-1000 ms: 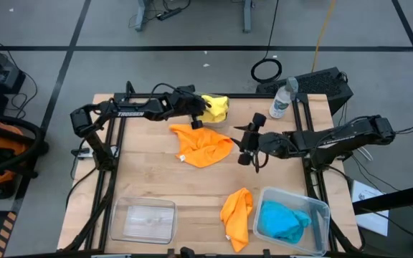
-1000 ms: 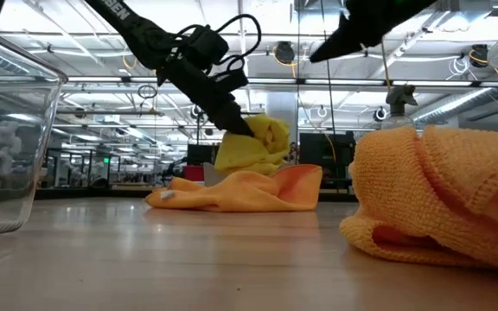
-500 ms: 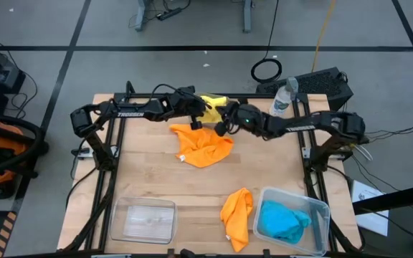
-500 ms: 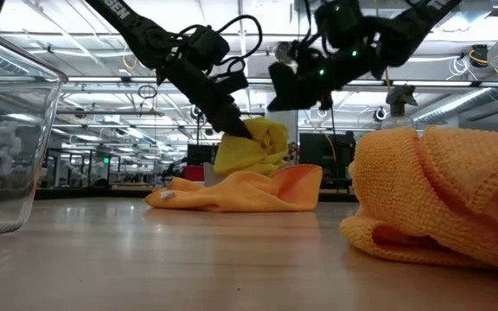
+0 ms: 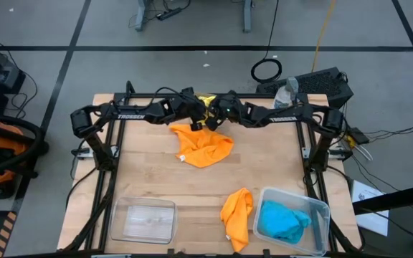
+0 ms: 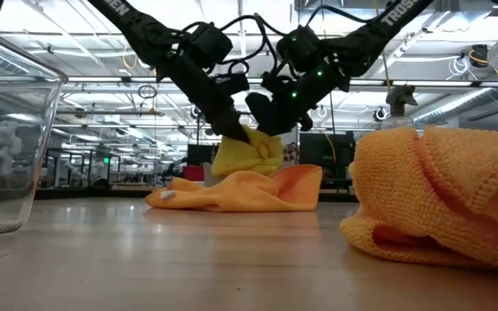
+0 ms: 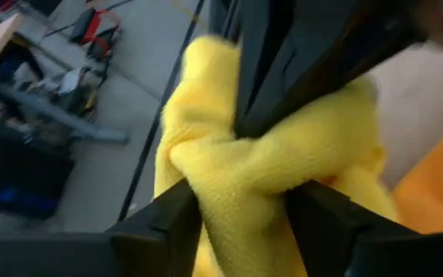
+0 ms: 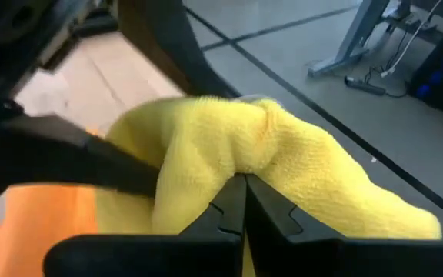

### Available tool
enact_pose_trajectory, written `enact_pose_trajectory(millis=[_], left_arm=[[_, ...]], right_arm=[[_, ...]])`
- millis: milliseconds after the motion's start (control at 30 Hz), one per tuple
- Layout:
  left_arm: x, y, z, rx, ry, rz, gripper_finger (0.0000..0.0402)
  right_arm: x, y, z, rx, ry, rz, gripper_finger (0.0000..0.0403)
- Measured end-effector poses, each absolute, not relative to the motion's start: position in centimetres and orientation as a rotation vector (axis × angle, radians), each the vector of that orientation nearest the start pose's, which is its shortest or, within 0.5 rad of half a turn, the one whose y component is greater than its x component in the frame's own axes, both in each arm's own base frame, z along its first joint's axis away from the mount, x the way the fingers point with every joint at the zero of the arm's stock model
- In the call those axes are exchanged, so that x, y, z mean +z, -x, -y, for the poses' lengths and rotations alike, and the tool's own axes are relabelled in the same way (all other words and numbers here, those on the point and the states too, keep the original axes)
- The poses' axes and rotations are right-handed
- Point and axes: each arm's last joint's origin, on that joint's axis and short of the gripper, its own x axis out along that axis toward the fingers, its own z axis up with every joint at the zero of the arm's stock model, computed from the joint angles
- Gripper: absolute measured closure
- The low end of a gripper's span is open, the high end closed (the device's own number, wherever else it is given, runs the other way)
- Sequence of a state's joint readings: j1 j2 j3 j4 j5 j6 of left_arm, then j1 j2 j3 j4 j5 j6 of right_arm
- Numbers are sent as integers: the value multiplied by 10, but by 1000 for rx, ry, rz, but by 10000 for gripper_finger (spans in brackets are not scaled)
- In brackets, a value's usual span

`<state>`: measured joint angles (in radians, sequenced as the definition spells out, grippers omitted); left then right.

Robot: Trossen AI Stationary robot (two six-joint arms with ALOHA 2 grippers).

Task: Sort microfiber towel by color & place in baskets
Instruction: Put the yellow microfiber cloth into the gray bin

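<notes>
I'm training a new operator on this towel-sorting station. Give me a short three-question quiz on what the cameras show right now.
1. True or false: the right gripper is shut on the yellow towel.
2. Which holds the blue towel?
A. the empty bin
B. the front-right bin
C. the bare table
3. How many orange towels are in view, and are any in a bin?

Key
1. True; the left gripper is at the same towel, its fingers apart around it.
2. B
3. Two: the spread orange towel and the folded orange towel, both on the table.
</notes>
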<state>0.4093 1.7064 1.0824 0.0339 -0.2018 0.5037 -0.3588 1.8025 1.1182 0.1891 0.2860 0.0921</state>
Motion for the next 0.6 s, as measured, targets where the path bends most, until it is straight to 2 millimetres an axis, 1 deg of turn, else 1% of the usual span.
enact_pose_trajectory(millis=[67, 200, 333, 467, 533, 600], left_arm=[[219, -335, -149, 479, -431, -766, 210], [231, -329, -139, 550, -467, -795, 207], [250, -318, -127, 552, -469, -793, 207], [270, -308, -117, 567, -416, -733, 207], [275, -305, -112, 536, -360, -704, 207], [272, -303, -108, 431, -304, -723, 209]], right_arm=[[206, -366, 148, -656, -105, -500, 402], [205, -365, 152, -663, -107, -516, 402], [203, -363, 154, -669, -110, -532, 402], [201, -360, 157, -681, -127, -555, 402], [199, -358, 158, -689, -141, -576, 402], [197, -356, 160, -696, -150, -597, 402]])
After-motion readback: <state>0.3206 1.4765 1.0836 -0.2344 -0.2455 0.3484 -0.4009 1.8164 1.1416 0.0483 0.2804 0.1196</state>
